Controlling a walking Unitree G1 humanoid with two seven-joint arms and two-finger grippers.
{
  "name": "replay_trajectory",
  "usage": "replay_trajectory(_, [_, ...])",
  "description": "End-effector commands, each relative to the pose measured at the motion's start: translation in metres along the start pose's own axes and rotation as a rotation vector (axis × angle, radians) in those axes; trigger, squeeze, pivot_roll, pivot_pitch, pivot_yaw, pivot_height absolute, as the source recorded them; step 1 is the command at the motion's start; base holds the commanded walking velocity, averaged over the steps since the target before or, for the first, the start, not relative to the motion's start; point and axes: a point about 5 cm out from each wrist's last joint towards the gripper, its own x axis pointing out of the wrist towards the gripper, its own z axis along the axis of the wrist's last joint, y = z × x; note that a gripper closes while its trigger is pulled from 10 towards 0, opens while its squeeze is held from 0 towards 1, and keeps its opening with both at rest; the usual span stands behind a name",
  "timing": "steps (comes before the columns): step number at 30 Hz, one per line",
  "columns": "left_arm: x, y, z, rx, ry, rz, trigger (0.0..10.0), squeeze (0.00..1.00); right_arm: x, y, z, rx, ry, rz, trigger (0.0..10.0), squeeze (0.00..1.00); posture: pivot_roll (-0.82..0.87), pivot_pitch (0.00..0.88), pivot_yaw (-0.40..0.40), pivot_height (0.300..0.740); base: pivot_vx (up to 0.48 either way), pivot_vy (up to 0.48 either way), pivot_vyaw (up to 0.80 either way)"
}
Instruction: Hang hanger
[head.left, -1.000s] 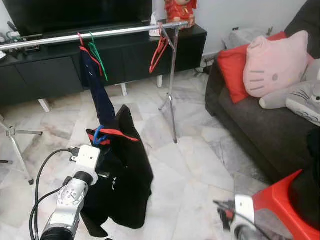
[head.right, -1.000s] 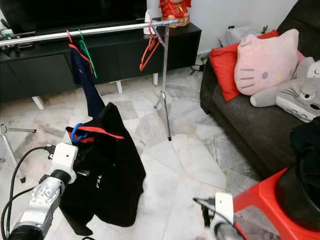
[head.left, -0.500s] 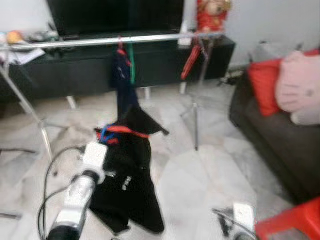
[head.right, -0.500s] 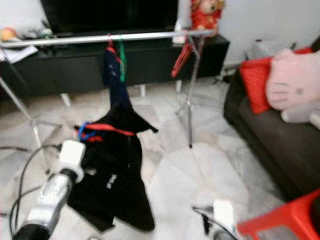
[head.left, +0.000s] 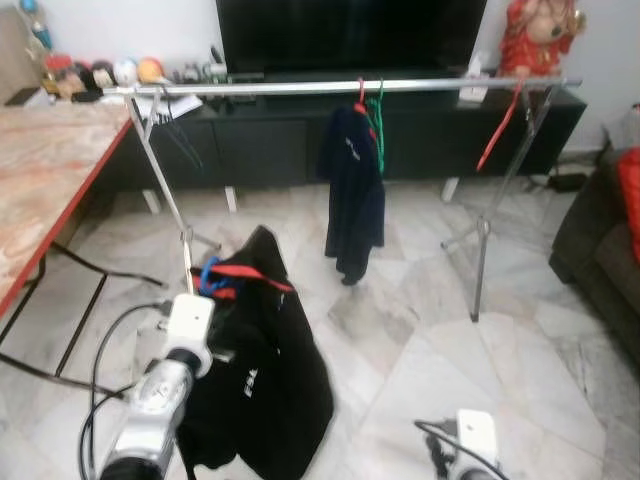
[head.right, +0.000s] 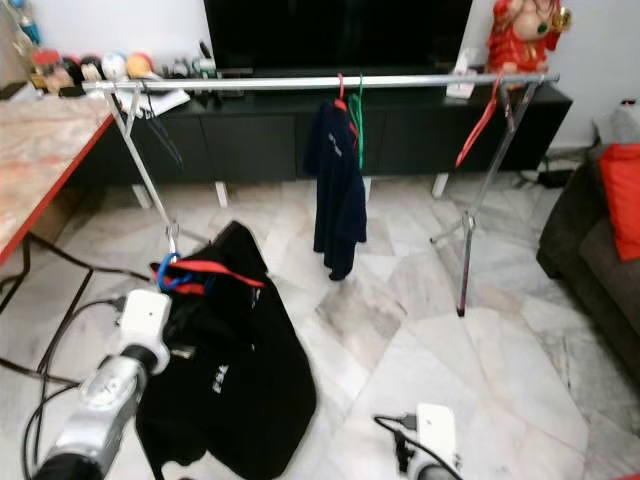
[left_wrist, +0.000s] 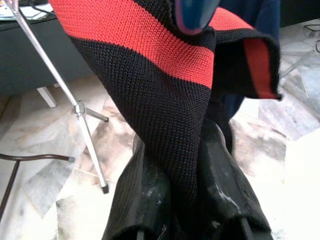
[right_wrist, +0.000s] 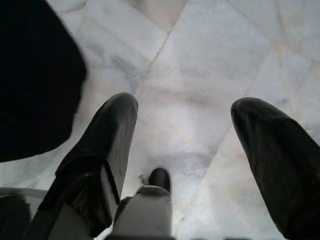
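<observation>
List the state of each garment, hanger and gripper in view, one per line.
left gripper: shut on black garment
black garment: on a blue hanger, held up off the floor
blue hanger: not on the rail
navy garment: hanging from the rail
red hanger: on the rail, bare
right gripper: open, holding nothing

The left arm (head.left: 150, 410) is a silver metal tube with a ribbed round joint, and it ends in a white box-shaped wrist block (head.left: 188, 322). A black cable (head.left: 105, 350) makes a loop beside this block, on its outer side. The left gripper (left_wrist: 192, 175) has two thick black fingers with small scratches. The right gripper (right_wrist: 185, 150) has two long, glossy black fingers with rounded tips. The right arm has a similar white block (head.right: 435, 428) with a thin black cable.
</observation>
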Motion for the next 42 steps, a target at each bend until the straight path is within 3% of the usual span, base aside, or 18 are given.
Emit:
replay_trajectory(1, [0.006,-0.011,0.013,0.006,-0.047,-0.05,10.0,0.0,-0.001,-0.01,-0.002,0.006,0.016,-0.027,10.0,0.0,-0.06,0.0,0.02,0.74,0.0,0.0,0.0])
replay_trajectory(7, [0.008,-0.014,0.017,-0.002,-0.059,-0.067,10.0,0.0,0.0,-0.012,-0.001,0.019,0.01,-0.03,10.0,0.0,-0.06,0.001,0.019,0.74,0.107,0.0,0.0])
replay_trajectory(15, [0.011,-0.012,0.018,0.009,-0.052,-0.034,10.0,0.0,0.0,-0.011,0.003,-0.013,-0.009,-0.016,10.0,0.0,-0.05,0.015,0.005,0.74,0.405,0.0,0.0])
replay_trajectory(20, [0.009,-0.015,0.016,-0.003,-0.052,-0.036,10.0,0.0,0.0,-0.012,0.003,0.002,-0.011,-0.023,10.0,0.0,-0.05,0.022,0.002,0.74,0.439,0.0,0.8])
replay_trajectory(35, [0.01,-0.016,0.016,-0.005,-0.049,-0.022,10.0,0.0,0.0,-0.006,0.0,-0.005,0.011,0.024,10.0,0.0,-0.06,0.034,-0.003,0.74,0.461,0.0,0.0])
replay_trajectory(42, [0.01,-0.012,0.019,0.01,-0.066,0.002,10.0,0.0,0.0,0.007,-0.003,-0.009,0.019,0.043,10.0,0.0,-0.06,0.036,-0.005,0.74,0.48,0.0,0.0])
